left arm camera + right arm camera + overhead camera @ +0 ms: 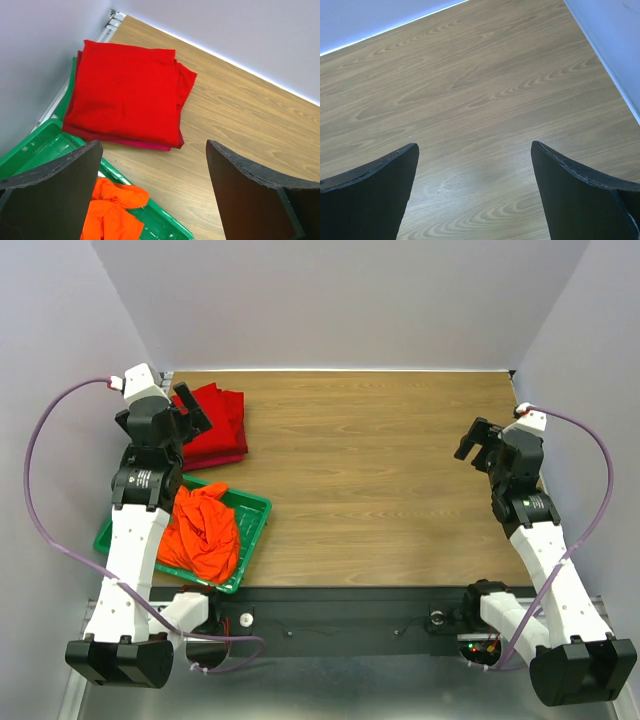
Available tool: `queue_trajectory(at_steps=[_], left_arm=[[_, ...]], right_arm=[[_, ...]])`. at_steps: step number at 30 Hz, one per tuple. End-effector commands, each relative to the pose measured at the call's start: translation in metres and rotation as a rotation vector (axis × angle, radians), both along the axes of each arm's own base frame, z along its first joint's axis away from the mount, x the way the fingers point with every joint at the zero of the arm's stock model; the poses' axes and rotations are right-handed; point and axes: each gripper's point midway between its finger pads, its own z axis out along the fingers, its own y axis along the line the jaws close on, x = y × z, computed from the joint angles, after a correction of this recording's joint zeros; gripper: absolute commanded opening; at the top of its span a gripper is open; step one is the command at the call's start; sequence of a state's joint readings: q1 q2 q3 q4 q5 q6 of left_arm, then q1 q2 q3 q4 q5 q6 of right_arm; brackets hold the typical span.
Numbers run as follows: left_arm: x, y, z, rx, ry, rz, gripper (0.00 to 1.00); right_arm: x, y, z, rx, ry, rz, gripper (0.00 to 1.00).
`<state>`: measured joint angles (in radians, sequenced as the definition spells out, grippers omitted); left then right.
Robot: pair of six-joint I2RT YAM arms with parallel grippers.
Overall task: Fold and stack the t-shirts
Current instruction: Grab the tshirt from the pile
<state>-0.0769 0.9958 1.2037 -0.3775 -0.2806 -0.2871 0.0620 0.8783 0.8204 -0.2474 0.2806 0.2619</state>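
In the upper left of the overhead view, the deep red t-shirts (pixel 215 430) lie folded in a flat stack on the wooden table (pixel 380 470), just beside the green tray (pixel 252 512). The orange t-shirt (pixel 200 530) sits crumpled inside that tray. The left gripper (pixel 190 412) hangs over the stack's near edge, its 2 fingers spread wide and holding nothing. At the right edge, the right gripper (pixel 480 445) is just as wide and empty, above bare wood.

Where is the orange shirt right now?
Top view, near left: the orange shirt lies crumpled in the green tray, just nearer than the red stack.
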Motion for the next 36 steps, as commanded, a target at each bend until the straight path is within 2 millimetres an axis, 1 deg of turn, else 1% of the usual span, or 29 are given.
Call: queue_trajectory(at_steps=[1,4,7,10,11,13,14,16,17,18,19,20,22,23,25,26,29,30,31,32,34,35,36], left_arm=[[-0.003,0.013,0.004,0.001,-0.009,0.081,0.98],[-0.007,0.019,0.002,0.01,-0.002,0.114,0.99],[-0.009,0.019,-0.002,0.019,0.017,0.115,0.99],[-0.013,0.025,-0.017,0.002,0.069,0.167,0.99],[-0.022,0.032,-0.028,-0.023,0.118,0.233,0.99],[-0.027,0.033,-0.05,-0.049,0.199,0.276,0.99],[-0.035,0.033,-0.068,-0.051,0.268,0.286,0.99],[-0.042,0.033,-0.092,-0.067,0.336,0.316,0.99],[-0.052,0.036,-0.11,-0.073,0.387,0.352,0.99],[-0.057,0.037,-0.116,-0.064,0.407,0.358,0.99],[-0.062,0.037,-0.126,-0.08,0.42,0.37,0.99],[-0.064,0.036,-0.132,-0.084,0.43,0.375,0.99],[-0.065,0.03,-0.139,-0.121,0.432,0.36,0.99],[-0.068,0.026,-0.147,-0.15,0.45,0.355,0.99],[-0.073,0.023,-0.155,-0.175,0.473,0.365,0.99],[-0.078,0.023,-0.166,-0.191,0.494,0.385,0.99],[-0.082,0.021,-0.182,-0.216,0.506,0.402,0.99],[-0.085,0.019,-0.193,-0.23,0.531,0.407,0.98],[-0.086,0.018,-0.199,-0.239,0.54,0.414,0.99],[-0.087,0.016,-0.209,-0.251,0.557,0.419,0.99],[-0.09,0.015,-0.22,-0.262,0.575,0.424,0.99],[-0.088,0.014,-0.219,-0.267,0.568,0.426,0.99],[-0.09,0.014,-0.223,-0.271,0.573,0.427,0.99]], right_arm=[[0.001,-0.003,0.022,0.001,-0.059,-0.019,1.0],[0.001,-0.003,0.021,0.003,-0.058,-0.018,1.0],[0.002,-0.002,0.019,0.006,-0.053,-0.019,1.0],[0.002,-0.003,0.017,0.012,-0.049,-0.024,1.0],[0.003,-0.002,0.017,0.017,-0.048,-0.026,1.0],[0.002,-0.003,0.016,0.023,-0.05,-0.034,1.0],[0.002,-0.003,0.014,0.029,-0.048,-0.036,1.0],[0.002,-0.003,0.01,0.037,-0.039,-0.041,1.0],[0.002,-0.003,0.005,0.042,-0.03,-0.04,1.0],[0.002,-0.002,0.005,0.045,-0.031,-0.036,1.0],[0.002,-0.001,0.002,0.045,-0.022,-0.034,1.0],[0.002,0.0,0.001,0.046,-0.02,-0.031,1.0],[0.002,-0.002,-0.002,0.044,-0.015,-0.037,1.0],[0.002,-0.002,-0.003,0.041,-0.01,-0.038,1.0],[0.002,-0.003,-0.004,0.039,-0.006,-0.042,1.0],[0.002,-0.003,-0.004,0.039,-0.008,-0.045,1.0],[0.002,-0.004,-0.008,0.045,0.001,-0.052,1.0],[0.002,-0.003,-0.01,0.048,0.005,-0.052,1.0],[0.003,-0.003,-0.012,0.051,0.009,-0.053,1.0],[0.002,-0.002,-0.013,0.054,0.012,-0.051,1.0],[0.001,-0.003,-0.014,0.054,0.011,-0.054,1.0],[0.001,-0.004,-0.013,0.052,0.008,-0.057,1.0],[0.001,-0.004,-0.013,0.049,0.007,-0.057,1.0]])
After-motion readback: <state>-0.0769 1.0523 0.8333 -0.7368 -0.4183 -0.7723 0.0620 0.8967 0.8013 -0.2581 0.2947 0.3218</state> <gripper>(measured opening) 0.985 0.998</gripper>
